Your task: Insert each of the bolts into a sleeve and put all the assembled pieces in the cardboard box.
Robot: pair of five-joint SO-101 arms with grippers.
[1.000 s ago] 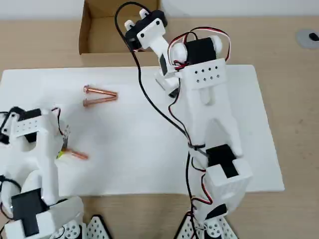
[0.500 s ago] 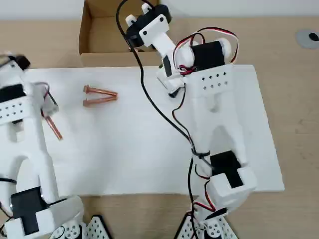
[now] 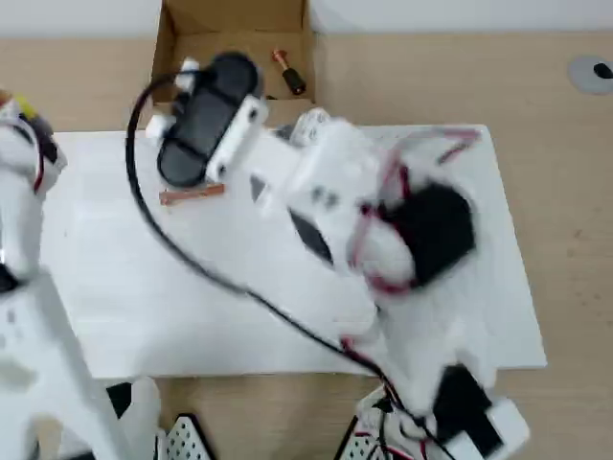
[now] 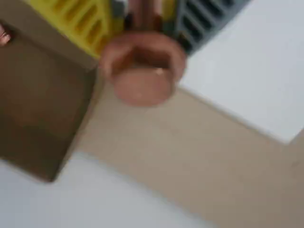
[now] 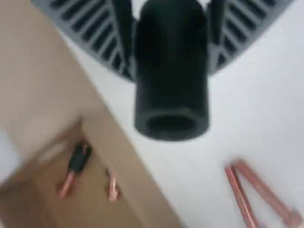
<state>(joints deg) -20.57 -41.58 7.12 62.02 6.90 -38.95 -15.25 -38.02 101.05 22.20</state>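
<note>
My left gripper (image 4: 142, 14) pinches a bolt (image 4: 142, 66), my right gripper (image 5: 171, 28) a black sleeve (image 5: 171, 80). Two assembled pieces lie in the cardboard box (image 3: 165, 57), upper left. Two loose bolts (image 5: 241, 197) remain on the mat (image 3: 144, 307).

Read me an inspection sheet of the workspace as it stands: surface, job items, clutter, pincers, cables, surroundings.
Surface: white mat on a wooden table.
Job's things: two bolts lie on the mat; the cardboard box holds two assembled pieces.
Clutter: nothing seen.
Pincers: left pincer shut on a bolt; right pincer shut on a black sleeve, by the box's front.
Cables: black cable trails across the mat.
Surroundings: grey disc set in the table's far corner.
</note>
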